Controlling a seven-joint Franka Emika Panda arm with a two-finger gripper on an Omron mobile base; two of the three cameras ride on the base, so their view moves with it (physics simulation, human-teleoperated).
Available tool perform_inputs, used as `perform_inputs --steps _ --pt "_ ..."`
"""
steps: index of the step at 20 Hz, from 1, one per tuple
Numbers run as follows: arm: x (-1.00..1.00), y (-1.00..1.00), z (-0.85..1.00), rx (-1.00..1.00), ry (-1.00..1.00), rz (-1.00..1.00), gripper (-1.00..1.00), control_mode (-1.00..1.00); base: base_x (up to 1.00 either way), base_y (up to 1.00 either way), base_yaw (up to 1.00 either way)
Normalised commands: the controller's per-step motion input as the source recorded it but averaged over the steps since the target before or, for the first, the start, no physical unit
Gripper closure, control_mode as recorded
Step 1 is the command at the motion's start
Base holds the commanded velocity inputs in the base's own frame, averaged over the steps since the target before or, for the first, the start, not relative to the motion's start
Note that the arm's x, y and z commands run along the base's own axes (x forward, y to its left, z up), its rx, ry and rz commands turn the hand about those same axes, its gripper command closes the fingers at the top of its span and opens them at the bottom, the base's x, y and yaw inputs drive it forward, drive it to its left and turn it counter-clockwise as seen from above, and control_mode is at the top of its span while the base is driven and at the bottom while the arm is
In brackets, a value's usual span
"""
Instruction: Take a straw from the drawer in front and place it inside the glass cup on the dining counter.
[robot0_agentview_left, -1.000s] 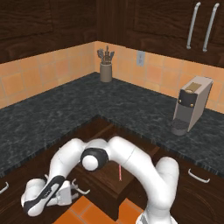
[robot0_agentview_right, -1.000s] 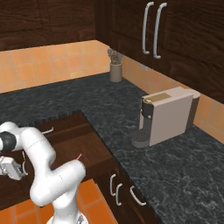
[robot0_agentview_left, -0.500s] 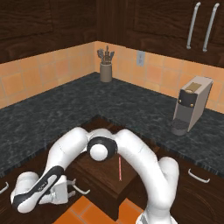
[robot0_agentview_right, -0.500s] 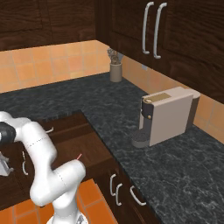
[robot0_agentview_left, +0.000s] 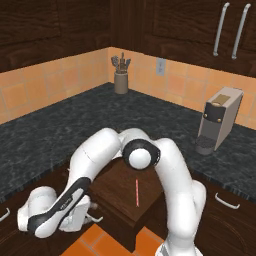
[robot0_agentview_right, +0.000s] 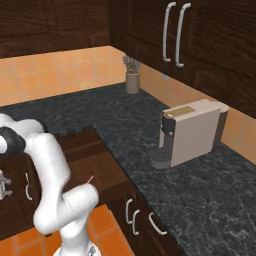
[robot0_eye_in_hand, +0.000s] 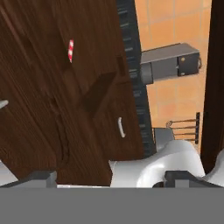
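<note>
Dark-brown wood formed the drawer (robot0_agentview_left: 122, 192), which stood pulled out beneath the black speckled worktop (robot0_agentview_left: 60, 132). The straw (robot0_agentview_left: 137, 193) lay flat on the drawer bottom, touching nothing else. The gripper (robot0_agentview_left: 82, 220) hung low beside the drawer front, left of the straw and well apart from it, its jaws spread wide and holding nothing. A coffee machine (robot0_agentview_right: 190, 132) stood on the worktop.

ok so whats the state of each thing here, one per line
drawer: pulled open
straw: lying flat on the drawer's wood bottom, not held
gripper: low by the drawer front, jaws open and empty
upper cabinet doors: shut
utensil holder: upright
coffee machine: upright on the black counter
</note>
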Motion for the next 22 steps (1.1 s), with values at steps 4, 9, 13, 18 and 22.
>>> perform_inputs --steps 4,9,13,18,22 --pt "-0.09 -0.20 0.69 0.37 0.06 0.15 -1.00 -1.00 0.00 0.00 0.00" --pt "-0.02 -0.07 0.94 0.21 0.22 0.16 -1.00 -1.00 0.00 0.00 0.00" --pt "0.03 -0.43 0.44 0.14 0.28 0.09 -1.00 -1.00 0.00 0.00 0.00" --pt "0.00 -0.55 0.27 0.30 0.12 0.03 -1.00 -1.00 0.00 0.00 0.00" --pt "0.08 -0.52 0.26 0.39 0.13 0.02 -1.00 -1.00 0.00 0.00 0.00"
